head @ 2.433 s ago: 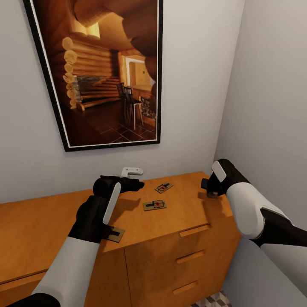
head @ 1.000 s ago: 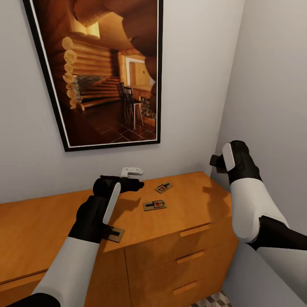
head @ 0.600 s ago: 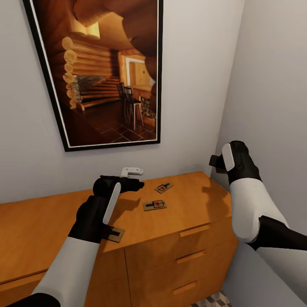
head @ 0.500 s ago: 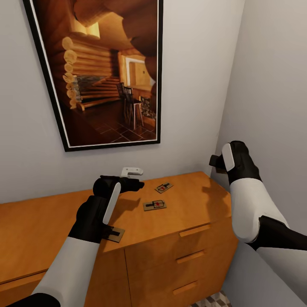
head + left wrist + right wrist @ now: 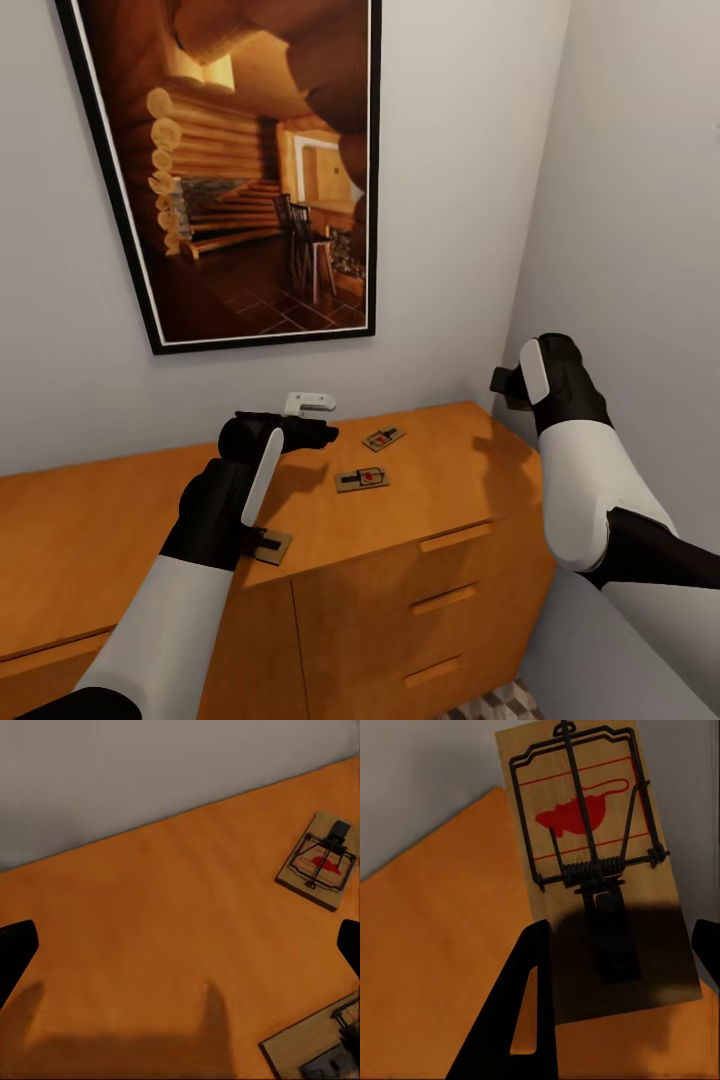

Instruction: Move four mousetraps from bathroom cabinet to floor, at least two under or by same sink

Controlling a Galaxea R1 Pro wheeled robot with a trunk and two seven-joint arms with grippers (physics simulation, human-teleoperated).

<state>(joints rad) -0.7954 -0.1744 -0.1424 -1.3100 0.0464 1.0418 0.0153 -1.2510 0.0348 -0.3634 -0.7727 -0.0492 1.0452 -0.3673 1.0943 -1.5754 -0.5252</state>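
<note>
The orange-brown cabinet (image 5: 440, 545) stands against the wall, in the corner. Three mousetraps lie on its top: one at the back (image 5: 383, 438), one in the middle (image 5: 362, 479), and one near the front edge (image 5: 270, 544), half hidden by my left forearm. My left gripper (image 5: 318, 433) hovers open over the top, with two traps (image 5: 319, 861) (image 5: 315, 1057) beside it and nothing between its fingers (image 5: 15, 954). My right gripper (image 5: 508, 384) is raised above the cabinet's right end, shut on the fourth mousetrap (image 5: 592, 862).
A large framed picture (image 5: 240, 170) hangs above the cabinet. A grey side wall (image 5: 640, 250) lies close to my right arm. A sliver of patterned floor tile (image 5: 492, 704) shows at the cabinet's foot.
My right gripper rose from the cabinet top with the mousetrap in it, then held still. The left arm has not moved. The view shifted very slightly.
</note>
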